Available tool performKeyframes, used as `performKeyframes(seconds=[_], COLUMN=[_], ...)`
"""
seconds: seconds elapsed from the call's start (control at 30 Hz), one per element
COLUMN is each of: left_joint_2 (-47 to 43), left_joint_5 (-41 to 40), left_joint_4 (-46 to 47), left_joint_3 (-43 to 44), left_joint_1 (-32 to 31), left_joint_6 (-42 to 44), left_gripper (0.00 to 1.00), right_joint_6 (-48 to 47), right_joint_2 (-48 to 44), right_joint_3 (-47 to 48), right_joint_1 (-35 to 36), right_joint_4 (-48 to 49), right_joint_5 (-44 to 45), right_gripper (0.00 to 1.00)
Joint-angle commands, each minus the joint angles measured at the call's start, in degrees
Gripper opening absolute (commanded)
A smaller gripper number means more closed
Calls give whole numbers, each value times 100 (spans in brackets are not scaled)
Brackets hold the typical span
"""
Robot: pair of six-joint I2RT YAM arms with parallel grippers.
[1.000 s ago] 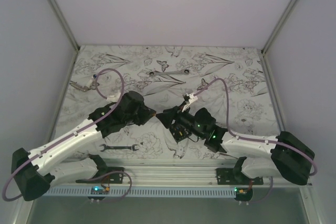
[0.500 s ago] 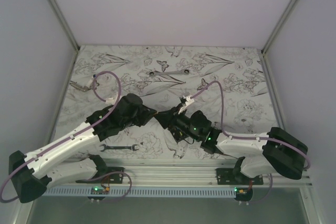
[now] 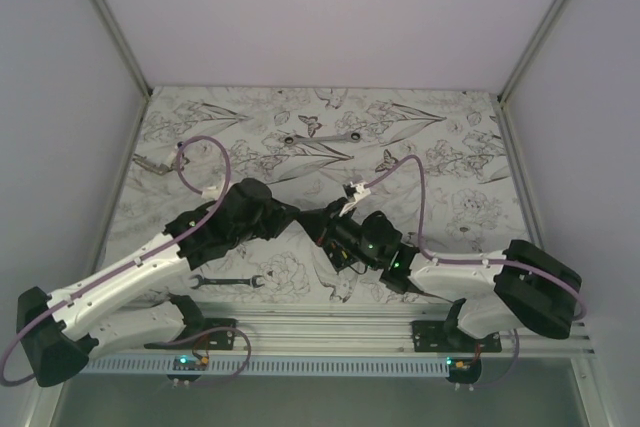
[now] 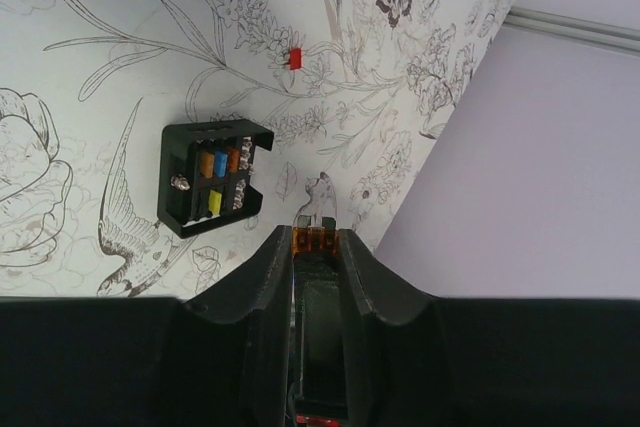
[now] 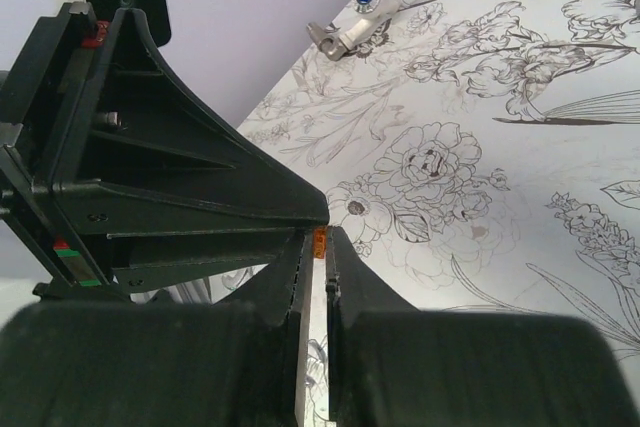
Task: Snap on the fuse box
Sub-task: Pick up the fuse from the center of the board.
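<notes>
Fuse box (image 4: 213,177) near L gripper (image 4: 315,235) pinching orange fuse (image 4: 310,241); R gripper (image 5: 319,238) narrow round it, grip unclear; keep fuse square.

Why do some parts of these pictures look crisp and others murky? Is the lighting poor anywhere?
Top view: soft, even light with hardly any shadows, though the black parts lose detail. Left wrist view: the fuse box and orange fuse are crisp, while the left gripper is nearly featureless black lower down. Right wrist view: the right gripper blurs near the lens, and the table print stays sharp.
</notes>
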Motion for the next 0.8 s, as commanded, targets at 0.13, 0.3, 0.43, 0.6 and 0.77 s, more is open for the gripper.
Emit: performKeyframes(seconds=[0.13, 0.3, 0.43, 0.6, 0.77], left_joint_2=[-63, -116, -205, -303, -376], left_joint_5=[-16, -242, -560, -918, -1098], left_joint_4=[106, 90, 48, -316, -563], left_joint_3=[-292, -498, -558, -463, -527], left_joint_1=[-72, -73, -63, -37, 21], left_joint_6=[-32, 285, 952, 1804, 2585], left_gripper=[26, 42, 57, 69, 76], right_joint_6=[-323, -789, -1006, -1213, -1439], right_joint_2=[-146, -546, -885, -1026, -903], right_joint_3=[229, 559, 790, 1232, 1613], right_joint_1=[34, 2, -172, -460, -652], right_joint_4=[-254, -1968, -3506, -5332, -6633], right_joint_5=[98, -138, -339, -598, -827], right_gripper=[0, 0, 0, 0, 0])
